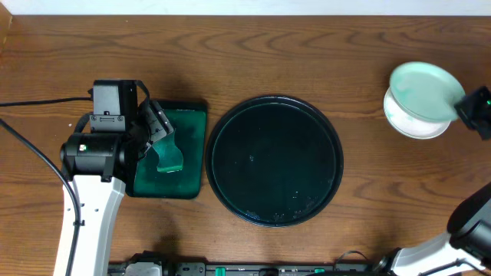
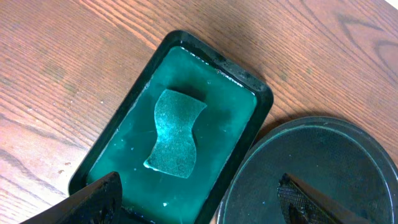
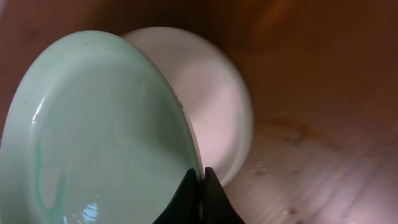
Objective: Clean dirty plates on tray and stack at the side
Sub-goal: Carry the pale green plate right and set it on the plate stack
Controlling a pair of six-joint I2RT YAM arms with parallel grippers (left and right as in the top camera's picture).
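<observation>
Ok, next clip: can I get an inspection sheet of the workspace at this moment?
Surface: wooden table.
Job's things: round dark tray at centre, no plates on it; green plate tilted over white plate at the right; sponge lying in rectangular green tray.
Clutter: nothing seen.
Grippers: left gripper open above the sponge; right gripper shut on the green plate's rim.
Cables: black cable across the table's left side.
Surroundings: pale strip beyond the far edge.

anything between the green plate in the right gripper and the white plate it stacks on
Nothing visible. The right gripper pinches the green plate by its rim, tilted over the white plate, with no object between them.
</observation>
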